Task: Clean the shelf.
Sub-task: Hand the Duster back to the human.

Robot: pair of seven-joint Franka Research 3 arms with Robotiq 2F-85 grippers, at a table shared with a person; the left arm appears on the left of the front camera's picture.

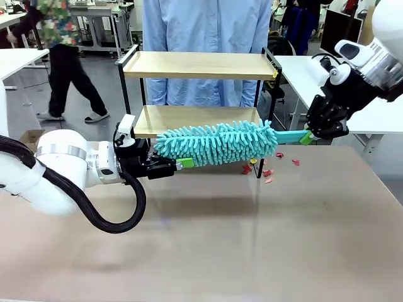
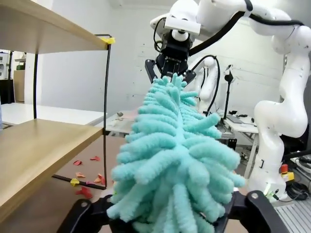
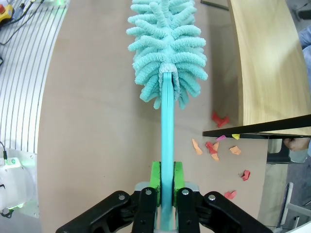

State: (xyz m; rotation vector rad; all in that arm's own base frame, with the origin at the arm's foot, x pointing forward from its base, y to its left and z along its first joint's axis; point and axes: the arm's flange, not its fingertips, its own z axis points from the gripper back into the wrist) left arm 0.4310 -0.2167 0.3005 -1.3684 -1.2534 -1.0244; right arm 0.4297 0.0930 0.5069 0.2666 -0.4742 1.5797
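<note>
Front view, shelf (image 1: 199, 65): two pale wood boards in a thin black frame, standing at the table's (image 1: 201, 251) far edge.
Duster (image 1: 217, 143): shaggy teal chenille head on a flat teal handle, level before the lower board.
Left gripper (image 1: 182, 163): clamped on the duster's fluffy tip.
Right gripper (image 3: 165, 175): green pads pinching the handle.
Scraps (image 3: 214, 148): red and orange bits by the shelf's foot.

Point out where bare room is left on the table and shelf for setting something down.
Free: the brown tabletop nearer the robot than the fluffy teal microfibre duster, and both light wood boards of the black-framed shelf. Crowded: the strip in front of the shelf, spanned by the duster, with small red and orange paper scraps at its right foot.
</note>
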